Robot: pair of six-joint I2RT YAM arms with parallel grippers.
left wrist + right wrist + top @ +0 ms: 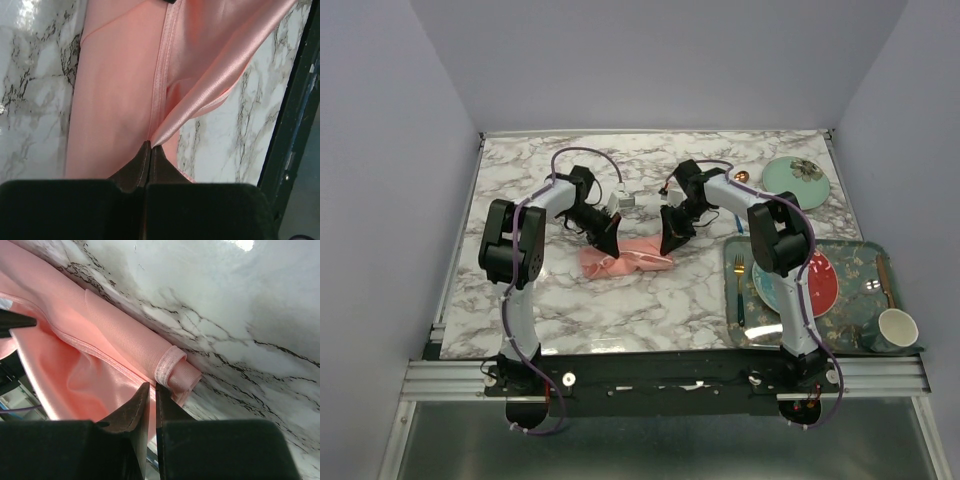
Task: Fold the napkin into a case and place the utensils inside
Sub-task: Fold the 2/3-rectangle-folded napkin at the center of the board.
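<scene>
The salmon-pink napkin (pixel 628 262) lies bunched in a narrow strip on the marble table between my two grippers. My left gripper (pixel 608 241) is shut on the napkin (pixel 125 85), with a fold and its hem pinched at the tips (pixel 151 145). My right gripper (pixel 672 238) stands at the napkin's right end, its jaws nearly together on the hemmed edge beside a rolled corner (pixel 175 371) of the napkin (pixel 95 360). The copper bowl of a spoon (pixel 742 176) shows behind the right arm. A thin blue piece (pixel 739 227), the spoon's handle, lies by that arm and is mostly hidden.
A patterned teal tray (pixel 865 255) at the right holds a red and a teal plate (pixel 818 282), a gold fork with a teal handle (pixel 740 292) and a white cup (pixel 898 328). A round green plate (pixel 796 176) sits at the back right.
</scene>
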